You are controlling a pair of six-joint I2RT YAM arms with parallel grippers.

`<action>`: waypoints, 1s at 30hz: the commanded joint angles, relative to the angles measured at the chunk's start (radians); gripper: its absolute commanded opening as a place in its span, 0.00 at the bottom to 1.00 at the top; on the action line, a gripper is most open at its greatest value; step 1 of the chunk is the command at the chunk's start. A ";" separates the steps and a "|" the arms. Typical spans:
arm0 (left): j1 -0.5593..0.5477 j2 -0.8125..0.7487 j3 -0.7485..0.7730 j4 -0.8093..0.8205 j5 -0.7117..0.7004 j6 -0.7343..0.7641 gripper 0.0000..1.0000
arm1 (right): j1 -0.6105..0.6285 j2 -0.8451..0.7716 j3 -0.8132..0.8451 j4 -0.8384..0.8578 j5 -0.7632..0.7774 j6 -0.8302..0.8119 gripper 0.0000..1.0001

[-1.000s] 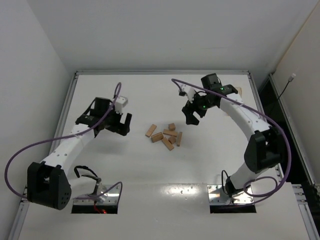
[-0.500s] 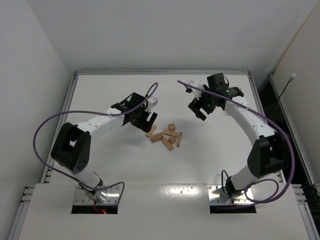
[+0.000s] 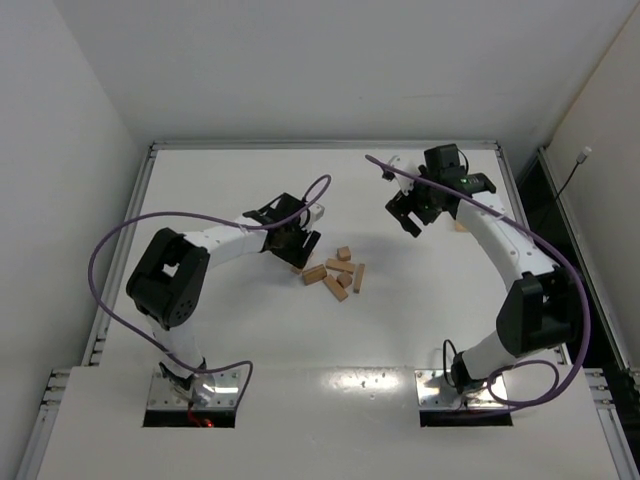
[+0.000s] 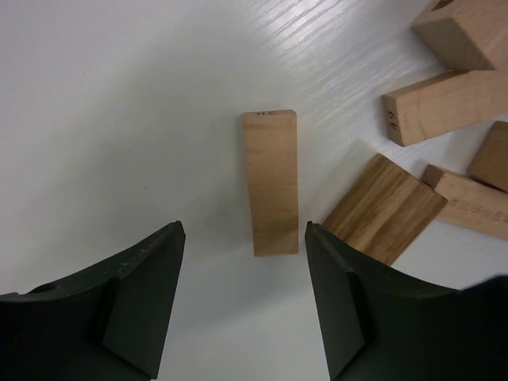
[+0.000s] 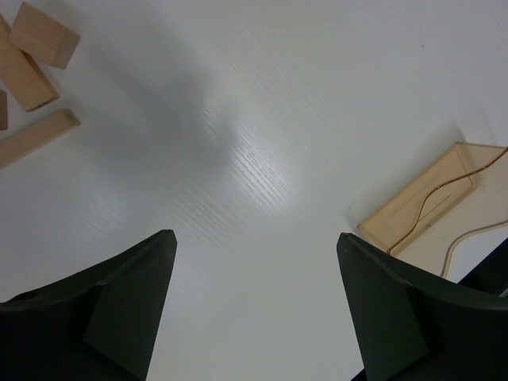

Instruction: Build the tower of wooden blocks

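Note:
Several light-brown wood blocks [image 3: 338,272] lie loose and flat at the middle of the table; no tower is in view. In the left wrist view one bar [image 4: 271,182] lies lengthwise, its near end just between my fingertips with a gap on each side. My left gripper [image 4: 244,238] hangs low over the left end of the scatter [image 3: 297,243], jaws apart and gripping nothing. More blocks [image 4: 444,103] lie to the right of that bar. My right gripper [image 3: 410,215] hovers to the upper right of the blocks, open and empty [image 5: 252,238].
A translucent tan tray [image 5: 421,198] with a cable beside it lies at the right, near my right gripper. Four blocks [image 5: 36,55] show at the upper left of the right wrist view. The table's raised rim [image 3: 320,146] runs along the back.
My left arm swung right from the table's left side to the blocks, and its jaws narrowed around the bar's end. My right gripper drew back to the right and farther away.

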 commanded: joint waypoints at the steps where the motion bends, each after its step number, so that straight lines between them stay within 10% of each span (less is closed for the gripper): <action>1: -0.009 0.042 0.029 0.041 -0.024 -0.013 0.59 | -0.004 0.008 0.047 0.021 0.002 0.014 0.80; 14: -0.061 0.125 0.084 0.061 0.008 -0.013 0.53 | -0.004 0.026 0.037 0.011 0.002 0.014 0.80; 18: -0.071 0.168 0.084 0.061 -0.001 -0.013 0.44 | -0.004 0.026 0.037 0.011 0.002 0.014 0.80; 22: -0.060 0.202 0.096 0.061 -0.036 -0.039 0.00 | -0.004 0.035 0.037 0.011 0.002 0.014 0.80; 30: 0.011 0.329 0.381 -0.085 -0.137 -0.223 0.00 | -0.004 0.057 0.028 0.042 0.025 0.097 0.77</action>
